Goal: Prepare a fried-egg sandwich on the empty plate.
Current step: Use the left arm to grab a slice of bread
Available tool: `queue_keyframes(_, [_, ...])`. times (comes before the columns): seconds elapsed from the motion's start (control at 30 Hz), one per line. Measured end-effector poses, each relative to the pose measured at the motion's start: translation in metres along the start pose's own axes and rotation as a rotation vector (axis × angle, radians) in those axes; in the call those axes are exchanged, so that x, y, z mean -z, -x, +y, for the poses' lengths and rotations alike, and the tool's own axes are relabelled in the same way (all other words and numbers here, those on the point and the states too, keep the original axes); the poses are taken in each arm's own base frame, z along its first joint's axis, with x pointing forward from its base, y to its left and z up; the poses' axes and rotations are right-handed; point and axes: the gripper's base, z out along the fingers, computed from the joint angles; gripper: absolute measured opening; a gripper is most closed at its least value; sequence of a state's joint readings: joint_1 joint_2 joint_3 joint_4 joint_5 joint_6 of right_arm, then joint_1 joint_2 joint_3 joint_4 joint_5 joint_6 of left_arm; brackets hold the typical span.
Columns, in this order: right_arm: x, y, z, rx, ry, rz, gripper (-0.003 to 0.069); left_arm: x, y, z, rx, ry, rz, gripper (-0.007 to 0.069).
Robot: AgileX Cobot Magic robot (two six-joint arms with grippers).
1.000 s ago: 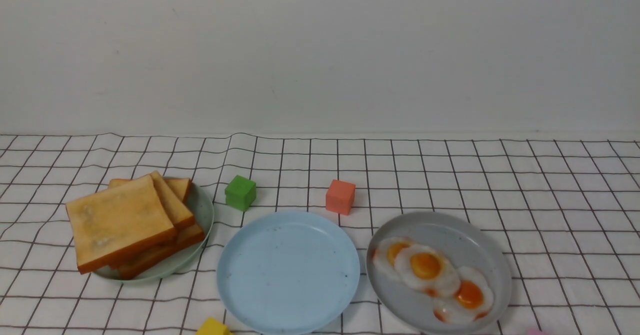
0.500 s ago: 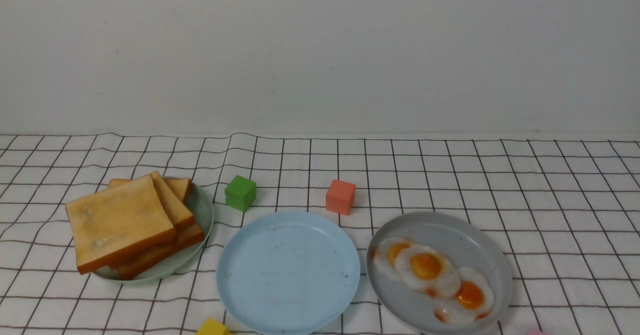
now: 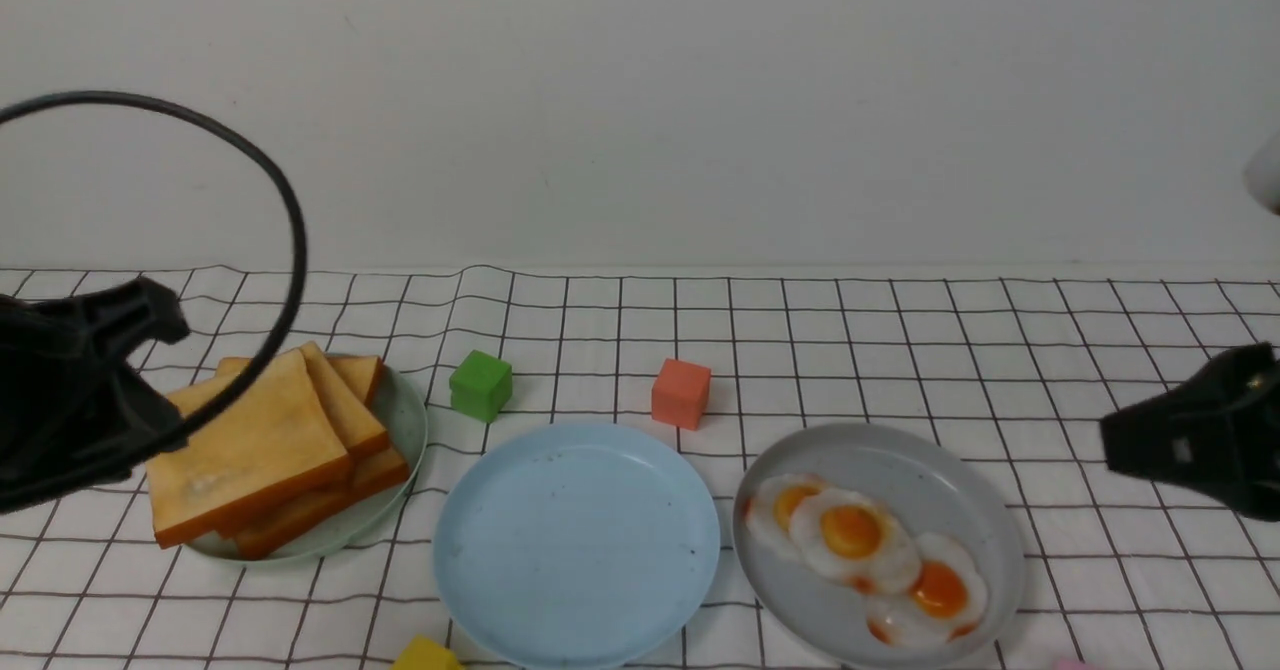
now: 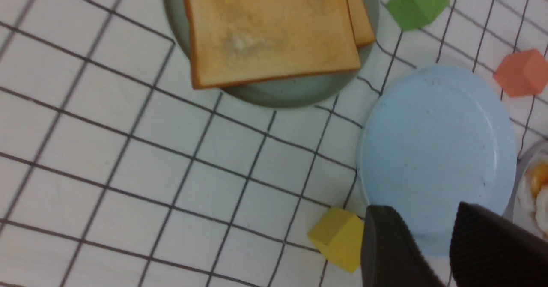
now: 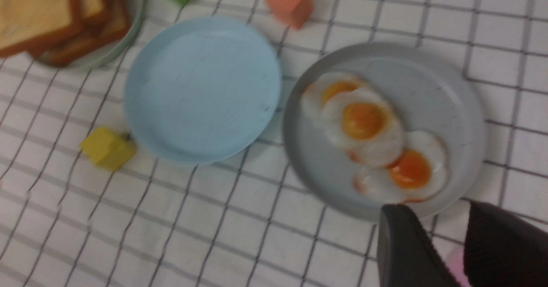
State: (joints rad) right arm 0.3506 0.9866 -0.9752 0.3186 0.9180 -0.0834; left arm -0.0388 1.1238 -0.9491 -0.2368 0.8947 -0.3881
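Parted fingers (image 4: pixel 391 231) have entered the front view, both sides, holding nothing.

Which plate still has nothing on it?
The pale blue plate, between the green plate with toast and the grey plate with fried eggs; its surface is bare.

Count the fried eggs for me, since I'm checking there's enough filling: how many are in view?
3 fried eggs, all on the grey plate: one partly under the middle one, and one nearest the robot.
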Motion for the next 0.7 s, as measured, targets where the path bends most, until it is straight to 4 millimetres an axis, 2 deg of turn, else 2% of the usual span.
queue_keyframes(0.1, [-0.003,0.006,0.014,0.078,0.100,0.039,0.0239,-0.016,0.012,0.011,0.078,-0.002,0.066,0.0238])
queue_keyframes(0.23, [-0.003,0.006,0.027,0.132,0.193,0.039,0.0246,-0.032,0.033,0.046,0.216,0.024,0.092,0.0238])
queue_keyframes(0.33, [-0.003,0.006,0.032,0.153,0.240,0.029,0.0257,-0.045,0.047,0.068,0.230,0.054,0.068,0.0251])
queue_keyframes(0.53, [-0.002,0.007,0.035,0.195,0.276,0.015,0.0263,-0.084,0.060,0.086,0.152,0.071,0.077,0.0318])
queue_keyframes(0.7, [-0.002,0.007,0.036,0.199,0.281,0.013,0.0266,-0.101,0.064,0.094,0.126,0.085,0.073,0.0396])
